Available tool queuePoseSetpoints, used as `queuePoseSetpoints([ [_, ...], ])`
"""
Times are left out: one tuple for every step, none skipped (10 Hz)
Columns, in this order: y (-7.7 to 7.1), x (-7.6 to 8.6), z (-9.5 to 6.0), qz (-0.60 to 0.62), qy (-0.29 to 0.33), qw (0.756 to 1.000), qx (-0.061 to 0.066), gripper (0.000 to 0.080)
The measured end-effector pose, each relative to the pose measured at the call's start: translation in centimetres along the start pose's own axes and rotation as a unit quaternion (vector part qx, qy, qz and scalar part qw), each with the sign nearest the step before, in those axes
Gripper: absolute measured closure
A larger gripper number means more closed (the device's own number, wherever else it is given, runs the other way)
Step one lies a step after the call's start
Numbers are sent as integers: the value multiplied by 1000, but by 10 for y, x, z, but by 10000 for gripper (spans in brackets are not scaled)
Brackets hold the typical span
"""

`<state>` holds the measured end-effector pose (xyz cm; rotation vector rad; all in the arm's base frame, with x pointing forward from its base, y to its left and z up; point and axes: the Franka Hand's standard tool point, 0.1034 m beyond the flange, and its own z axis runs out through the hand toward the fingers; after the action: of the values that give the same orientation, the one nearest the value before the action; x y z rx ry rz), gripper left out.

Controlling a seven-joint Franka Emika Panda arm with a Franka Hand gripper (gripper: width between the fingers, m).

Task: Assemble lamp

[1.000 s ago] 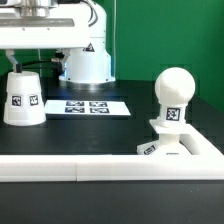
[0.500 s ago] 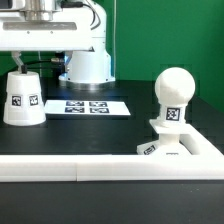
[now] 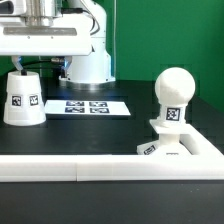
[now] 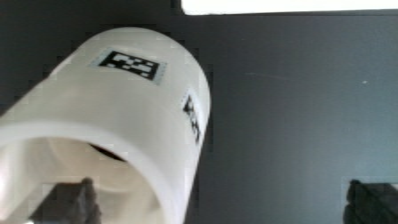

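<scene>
Shade [image 3: 21, 97] | under pincer [image 4: 222, 200] | one finger [image 4: 71, 200] inside rim

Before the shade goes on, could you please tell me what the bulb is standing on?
The bulb stands upright on the flat square base, in the corner of the white rail. How its foot joins the base is hidden behind the tagged neck.
</scene>
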<state>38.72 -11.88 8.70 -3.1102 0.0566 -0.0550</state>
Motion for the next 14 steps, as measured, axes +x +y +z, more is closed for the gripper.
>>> queuePoseSetpoints([
  [0,0,0,0,0,1000,0,239],
  [0,0,0,0,-1,1000,0,239],
  [0,0,0,0,-1,1000,0,376],
  [0,0,0,0,-1,1000,0,512],
  [0,0,0,0,-1,1000,0,512],
  [0,0,0,0,-1,1000,0,699],
  [0,0,0,0,0,1000,0,752],
  [0,0,0,0,1,1000,0,752],
  [-4,1,-1,9,-1,1000,2,752],
  [-16,5,-6,21,-5,1000,10,753],
  [-31,12,-11,30,-7,999,17,753],
  [-48,18,-20,64,-14,997,27,753],
  [-69,31,-32,83,-15,996,35,753],
  [-88,49,-43,102,-20,994,42,753],
])
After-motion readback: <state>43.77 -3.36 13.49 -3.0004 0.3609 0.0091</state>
